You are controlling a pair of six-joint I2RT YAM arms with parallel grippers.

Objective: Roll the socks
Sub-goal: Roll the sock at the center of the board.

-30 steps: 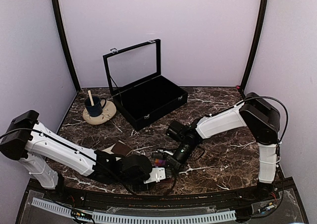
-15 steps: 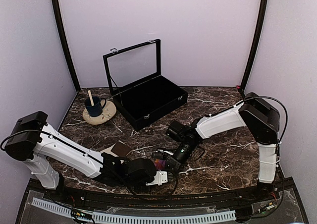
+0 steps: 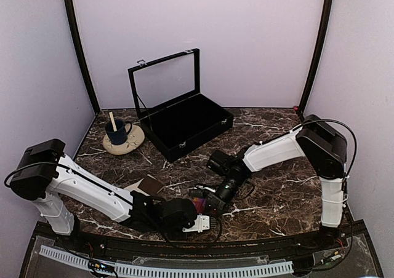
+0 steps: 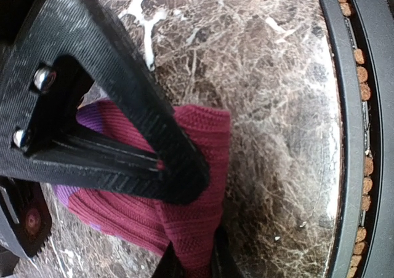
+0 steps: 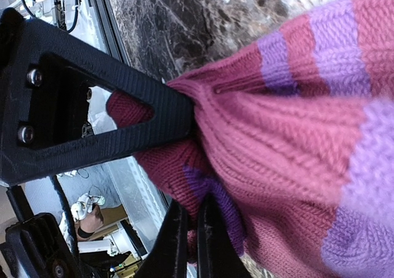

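While both arms are converging at the 6 o'clock edge of the table (image 3: 277, 192), the magenta sock (image 3: 198, 198) is lying bunched between them. In the top view the two wrists are hiding most of it, leaving only a sliver of pink showing. The left gripper (image 4: 188, 229) is pinching a ribbed fold of it against the marble. The right gripper's finger is pressing into the knit, while the left gripper's own two fingertips are showing side by side at the frame's 6 o'clock edge. The jaws are standing narrow, with cloth filling the gap. The right gripper (image 5: 188, 167) is clamping nearly closed on a purple-striped part of the same sock, the fabric bulging toward 3 o'clock; its two fingertips are also showing side by side at the frame's 6 o'clock edge. At the magenta sock's 9 o'clock, a flat beige sock (image 3: 136, 184) with a dark brown part is lying half covered by the left arm and is hard to make out. A black case (image 3: 191, 121) is standing open at 12 o'clock, and a saucer (image 3: 136, 139) is carrying a dark cup (image 3: 116, 131) at 10 o'clock.
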